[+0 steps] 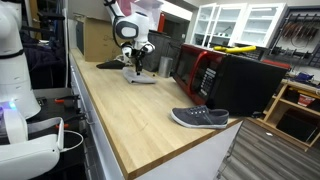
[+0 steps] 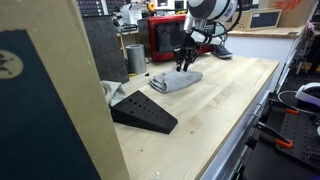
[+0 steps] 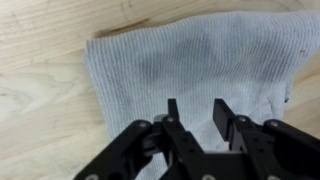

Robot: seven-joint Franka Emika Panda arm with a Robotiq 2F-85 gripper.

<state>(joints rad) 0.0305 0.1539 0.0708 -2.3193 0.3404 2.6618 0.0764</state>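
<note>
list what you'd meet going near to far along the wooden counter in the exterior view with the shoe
grey shoe -> grey cloth with the gripper just above it -> cardboard box

An exterior view stands off one end of the bench [image 1: 130, 115], raised, and looks down its length. A shoe [image 1: 200, 118] lies close at 5 o'clock, and the arm [image 1: 132, 30] stands far off at 11 o'clock. An exterior view sits low at the opposite end, just behind a wedge [image 2: 143, 110] and a box [image 2: 45, 90] that fills its 9 o'clock side; the arm is at 1 o'clock there, at middle distance. Both exterior views share the bench top, the arm, the cloth [image 1: 141, 77] under it and the microwave [image 1: 200, 70]. The wrist view looks straight down from very near the cloth, with the gripper [image 3: 197, 108] entering at 6 o'clock.
</note>
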